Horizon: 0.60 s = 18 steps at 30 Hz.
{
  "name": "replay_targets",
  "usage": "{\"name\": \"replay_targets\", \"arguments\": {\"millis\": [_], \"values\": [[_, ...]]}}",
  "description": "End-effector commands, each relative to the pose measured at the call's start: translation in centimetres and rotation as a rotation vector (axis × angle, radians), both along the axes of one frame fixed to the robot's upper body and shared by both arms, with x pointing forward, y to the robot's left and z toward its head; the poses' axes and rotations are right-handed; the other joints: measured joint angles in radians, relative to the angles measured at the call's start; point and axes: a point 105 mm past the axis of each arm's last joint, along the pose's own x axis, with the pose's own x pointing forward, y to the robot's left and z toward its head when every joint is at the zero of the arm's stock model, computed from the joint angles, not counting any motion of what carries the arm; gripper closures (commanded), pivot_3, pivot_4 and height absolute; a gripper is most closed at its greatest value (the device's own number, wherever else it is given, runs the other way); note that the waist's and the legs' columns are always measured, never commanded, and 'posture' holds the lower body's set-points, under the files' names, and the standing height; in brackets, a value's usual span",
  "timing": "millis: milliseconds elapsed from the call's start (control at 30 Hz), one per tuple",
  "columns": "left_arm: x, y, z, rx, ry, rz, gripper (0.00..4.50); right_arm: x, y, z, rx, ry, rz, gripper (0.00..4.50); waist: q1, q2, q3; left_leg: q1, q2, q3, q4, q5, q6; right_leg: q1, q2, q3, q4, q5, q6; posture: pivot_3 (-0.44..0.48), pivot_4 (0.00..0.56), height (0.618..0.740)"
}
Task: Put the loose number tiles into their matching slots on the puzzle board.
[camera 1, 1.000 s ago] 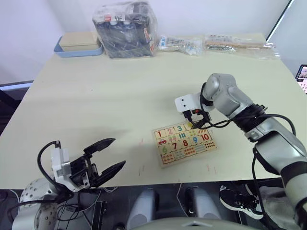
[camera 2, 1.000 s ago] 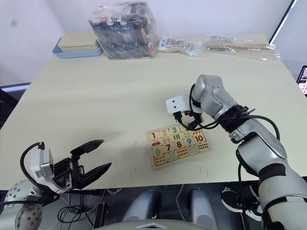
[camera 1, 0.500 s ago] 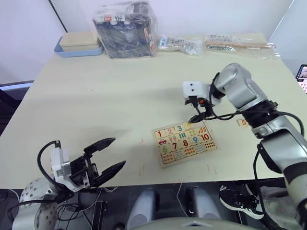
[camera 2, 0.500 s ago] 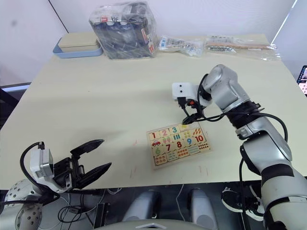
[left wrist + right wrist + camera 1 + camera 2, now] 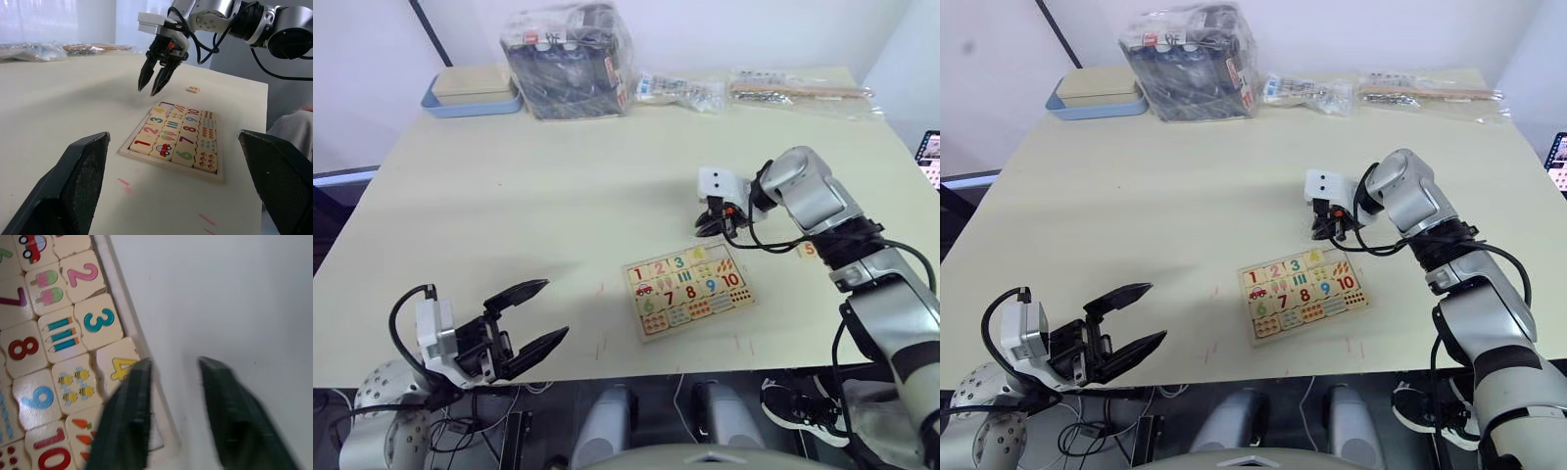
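The puzzle board [image 5: 690, 290] lies flat near the table's front edge, most of its number tiles seated. A pale empty slot [image 5: 719, 253] sits at the right end of its far row, beside the yellow 4. One loose number tile [image 5: 809, 250], printed with an orange 5, rests on the table to the right of the board. My right gripper [image 5: 710, 228] hovers just beyond the board's far edge. Its fingers [image 5: 148, 78] are still a little apart, closing, and hold nothing. My left gripper [image 5: 556, 309] stays open and empty at the front left, well clear of the board.
Along the far edge stand a blue tray with a tan box [image 5: 470, 90], a plastic-wrapped dark box [image 5: 570, 59] and two clear plastic bags [image 5: 680, 90] [image 5: 798, 88]. The table's front edge runs just below the board.
My right gripper lifted off the board's far row, drew back a little and began to close. Its arm swung right, uncovering the yellow 4 in its slot and the 5 tile. The left arm stayed still.
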Motion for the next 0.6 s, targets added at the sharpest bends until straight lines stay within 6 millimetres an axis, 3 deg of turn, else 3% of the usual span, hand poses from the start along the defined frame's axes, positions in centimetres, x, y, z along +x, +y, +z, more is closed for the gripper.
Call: {"name": "replay_targets", "arguments": {"millis": [33,600], "values": [[-0.2,0.3,0.3,0.013,-0.016,0.001,0.0,0.2,0.5,0.9,0.017,-0.036,0.023,4.44,0.001,0.0,0.0,0.0,0.0,0.0,0.0,0.0,0.0,0.0,0.0,0.0,0.0,0.0,0.0,0.0,0.15,0.74],[-0.7,-0.1,0.0,0.007,-0.012,0.013,0.0,0.2,0.6,-0.4,-0.054,-0.031,0.048,4.44,0.0,0.0,0.0,0.0,0.0,0.0,0.0,0.0,0.0,0.0,0.0,0.0,0.0,0.0,0.0,0.0,0.15,0.74]]}}
